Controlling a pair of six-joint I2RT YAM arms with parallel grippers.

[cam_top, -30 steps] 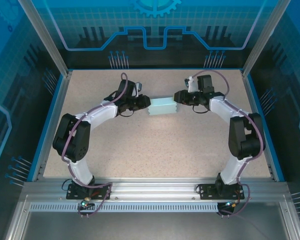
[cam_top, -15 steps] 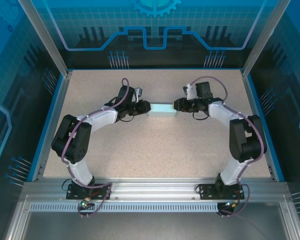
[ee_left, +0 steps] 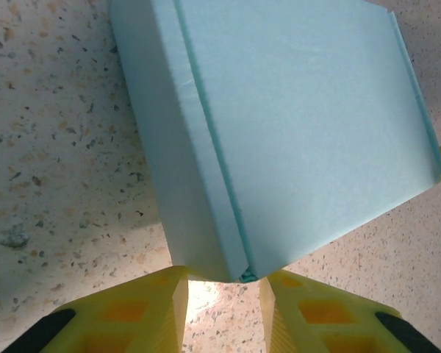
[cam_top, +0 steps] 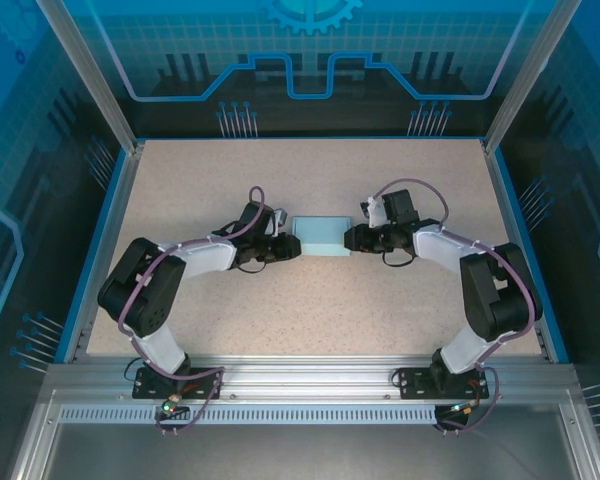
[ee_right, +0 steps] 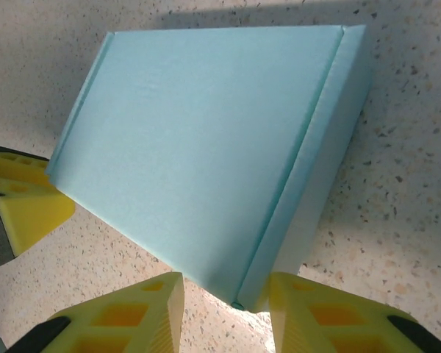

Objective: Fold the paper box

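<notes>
1. The box (cam_top: 320, 236) is held tilted over the table (cam_top: 280, 320), on its way down. In the top view it is in the middle of the frame, a bit above the centre. Its lid is down and its walls are up, so it looks folded shut.
2. The left gripper (cam_top: 292, 247) sits right at the left end of the box, and the right gripper (cam_top: 349, 239) sits right at its right end. I think there is one on each side so they can carry the box and set it down together.
3. In the left wrist view the box fills the upper middle of the frame. Its near corner points down at the gap between the two yellow fingers (ee_left: 125, 316) at the bottom. These fingers are apart, bright table shows between them, and they hold the end of the box.
4. In the right wrist view a box corner points down into the gap between that gripper's fingers (ee_right: 338, 312). They are apart too and hold the other end of the box.
5. A yellow finger of the left gripper peeks in at the left edge of that view, by the far end of the box. It helps to hold that end of the box.
6. The folding looks almost done. The card is thin, so a hard push from either end could dent a wall or pop the lid up.
</notes>
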